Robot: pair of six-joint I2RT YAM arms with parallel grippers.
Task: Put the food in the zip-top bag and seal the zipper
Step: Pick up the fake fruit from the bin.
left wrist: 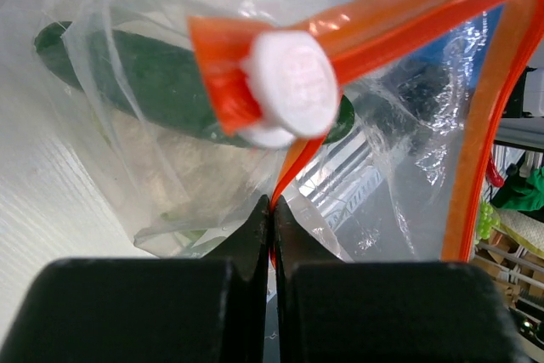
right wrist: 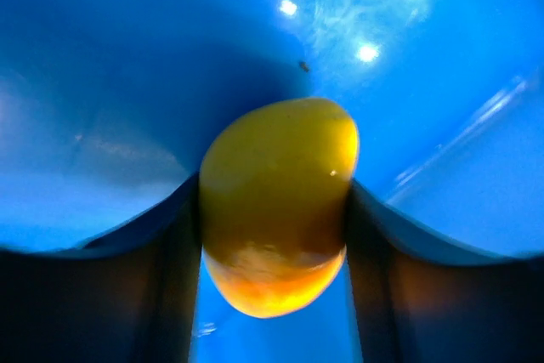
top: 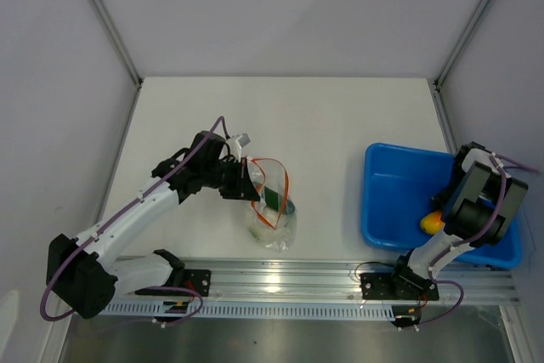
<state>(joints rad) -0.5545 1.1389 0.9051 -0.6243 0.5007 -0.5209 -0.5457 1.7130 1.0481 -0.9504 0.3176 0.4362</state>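
Right tool (right wrist: 272, 193) clasps fruit (right wrist: 276, 210), long axis along fingers (right wrist: 102, 295); left tool (left wrist: 272, 210) pinches zipper (left wrist: 408, 27).

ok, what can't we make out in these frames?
1. Leafy piece: left wrist view, only a pale smear under the cucumber, blurred by the crinkled bag; top view, too small.
2. Fruit underside: right wrist view hides whether it is off the tray; top view, right arm covers part.
3. Zipper far end: hidden behind left tool's fingers at left wrist view's bottom.
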